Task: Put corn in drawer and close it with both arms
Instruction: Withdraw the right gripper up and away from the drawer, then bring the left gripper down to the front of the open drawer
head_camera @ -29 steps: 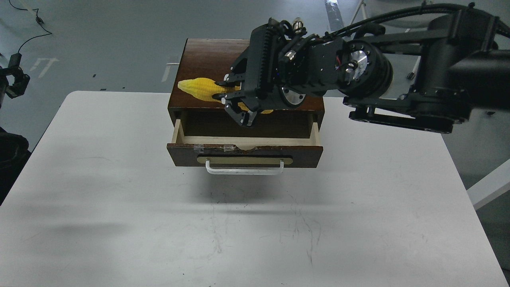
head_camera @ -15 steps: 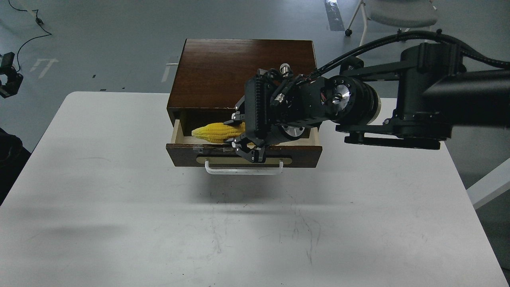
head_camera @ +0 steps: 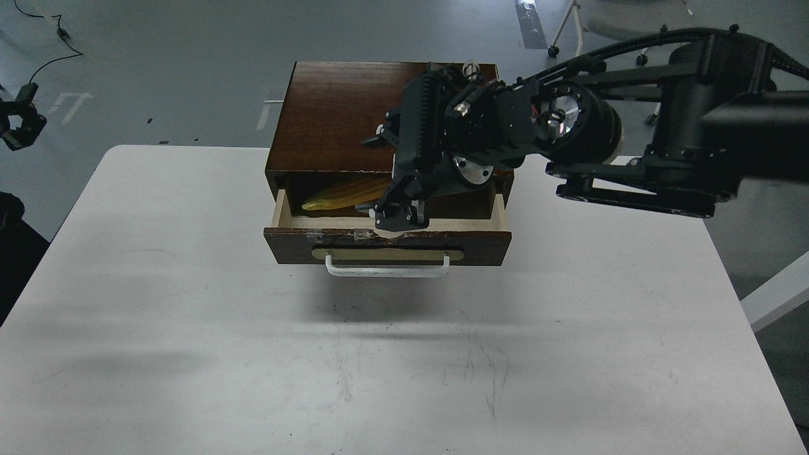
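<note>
The dark brown wooden box (head_camera: 335,114) stands at the back of the white table. Its drawer (head_camera: 486,241) is pulled open, with the white bar handle (head_camera: 387,270) facing me. The yellow corn (head_camera: 341,193) lies inside the drawer on its left side, in shadow, pointed end to the left. My right gripper (head_camera: 383,179) hangs just above the drawer, right of the corn, with its jaws spread wide and nothing between them. My left gripper (head_camera: 18,121) is small and dark at the far left edge, off the table.
The white table (head_camera: 189,328) spreads out in front of the box. A black cable (head_camera: 44,63) lies on the grey floor at the back left. A chair base (head_camera: 569,25) stands at the back right.
The right gripper carried the corn from above the box top down into the drawer, let it go and rose a little. The corn now rests in the drawer.
</note>
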`<act>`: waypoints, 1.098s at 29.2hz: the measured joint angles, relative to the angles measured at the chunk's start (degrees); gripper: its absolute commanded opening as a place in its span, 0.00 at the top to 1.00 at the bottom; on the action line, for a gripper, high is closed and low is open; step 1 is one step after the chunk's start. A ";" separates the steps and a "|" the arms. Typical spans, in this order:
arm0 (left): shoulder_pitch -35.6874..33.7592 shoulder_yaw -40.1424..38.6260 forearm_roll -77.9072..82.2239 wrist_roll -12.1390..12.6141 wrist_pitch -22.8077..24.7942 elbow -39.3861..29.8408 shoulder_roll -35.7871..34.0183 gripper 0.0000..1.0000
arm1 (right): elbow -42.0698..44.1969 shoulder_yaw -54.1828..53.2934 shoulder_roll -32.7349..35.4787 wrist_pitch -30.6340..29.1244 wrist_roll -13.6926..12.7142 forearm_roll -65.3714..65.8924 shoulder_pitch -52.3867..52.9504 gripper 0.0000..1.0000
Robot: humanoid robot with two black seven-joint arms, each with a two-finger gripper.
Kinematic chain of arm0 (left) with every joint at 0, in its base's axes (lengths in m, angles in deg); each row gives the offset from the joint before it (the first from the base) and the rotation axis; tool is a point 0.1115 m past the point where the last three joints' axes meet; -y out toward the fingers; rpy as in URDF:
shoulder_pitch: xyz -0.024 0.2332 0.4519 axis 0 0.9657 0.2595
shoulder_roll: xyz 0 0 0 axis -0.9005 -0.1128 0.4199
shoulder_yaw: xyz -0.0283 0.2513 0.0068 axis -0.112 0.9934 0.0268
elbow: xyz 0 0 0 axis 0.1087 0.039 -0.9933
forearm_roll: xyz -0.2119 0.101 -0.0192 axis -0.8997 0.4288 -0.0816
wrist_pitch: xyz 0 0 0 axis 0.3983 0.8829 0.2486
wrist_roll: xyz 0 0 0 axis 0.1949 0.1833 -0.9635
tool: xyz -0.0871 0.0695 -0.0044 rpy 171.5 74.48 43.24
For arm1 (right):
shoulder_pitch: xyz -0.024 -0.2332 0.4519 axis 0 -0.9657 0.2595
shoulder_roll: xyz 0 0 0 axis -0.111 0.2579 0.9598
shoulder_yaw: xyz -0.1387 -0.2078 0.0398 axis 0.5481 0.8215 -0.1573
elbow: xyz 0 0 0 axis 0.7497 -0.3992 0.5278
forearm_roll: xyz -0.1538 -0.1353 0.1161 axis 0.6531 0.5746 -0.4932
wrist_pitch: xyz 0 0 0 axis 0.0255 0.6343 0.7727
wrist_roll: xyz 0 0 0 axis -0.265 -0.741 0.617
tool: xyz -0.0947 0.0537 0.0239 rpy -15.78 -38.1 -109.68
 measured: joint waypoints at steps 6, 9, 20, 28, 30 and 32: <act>-1.44 0.37 1.15 0.06 0.00 -0.23 -0.85 0.32 | 8.73 -5.29 4.93 -0.04 -0.14 -30.71 -0.75 0.00; -3.40 1.54 6.92 -0.20 0.00 -0.63 -0.83 0.41 | 11.51 -7.54 8.90 -0.04 -0.17 -44.92 -2.64 0.00; -12.45 3.19 28.25 -2.50 0.03 -9.08 1.06 0.82 | 18.07 -21.29 21.19 -8.24 -0.96 -84.95 -15.28 0.00; -19.86 3.03 40.27 -2.83 0.01 -29.19 0.72 1.00 | 29.37 -26.74 23.65 -14.36 -1.54 -95.74 -24.48 0.00; -21.10 3.00 43.57 -2.83 0.00 -37.11 -0.16 1.00 | 30.93 -27.07 23.51 -14.43 -1.39 -97.05 -26.28 0.00; -21.89 2.89 48.39 -2.81 0.01 -45.27 -0.74 1.00 | 31.66 -27.16 23.22 -14.36 -1.17 -97.77 -27.55 0.00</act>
